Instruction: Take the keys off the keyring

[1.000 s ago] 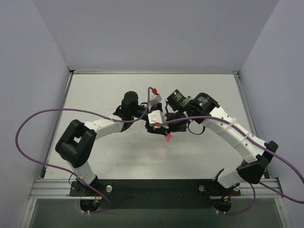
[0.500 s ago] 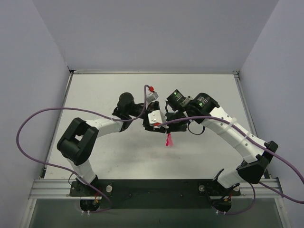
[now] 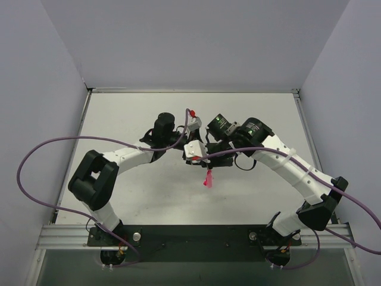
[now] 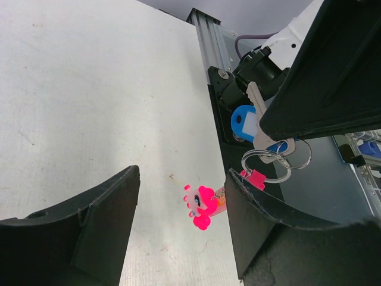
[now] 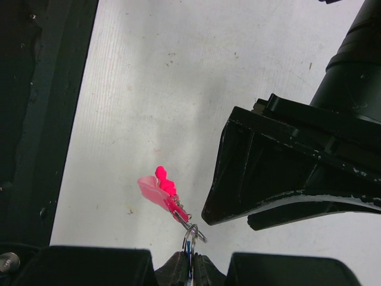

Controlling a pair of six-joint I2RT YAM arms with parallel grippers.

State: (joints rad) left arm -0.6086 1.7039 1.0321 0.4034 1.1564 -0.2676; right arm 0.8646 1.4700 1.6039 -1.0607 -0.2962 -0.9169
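Observation:
My right gripper (image 5: 190, 269) is shut on the blue key (image 4: 244, 122), seen in the left wrist view as a blue head with a silvery blade. The thin silvery keyring (image 4: 275, 161) hangs just below the right gripper's fingertips (image 5: 191, 233). A bright pink charm dangles from it above the table: a small square head (image 4: 255, 178) and a lumpy pink and pale piece (image 4: 201, 205), also seen in the right wrist view (image 5: 159, 187) and the top view (image 3: 208, 179). My left gripper (image 4: 178, 229) is open and empty. Its fingers (image 4: 89, 220) stand either side of the pink piece without touching it.
The white table (image 3: 137, 190) lies under both arms, with grey walls on three sides. The black base rail (image 3: 196, 235) runs along the near edge. Purple cables (image 3: 36, 155) loop over both arms. The left gripper's black finger (image 5: 286, 173) is close to the right of the ring.
The left wrist shifted slightly left, then back right. The pink charm now hangs a little lower and more to the left. The right gripper's grip is unchanged.

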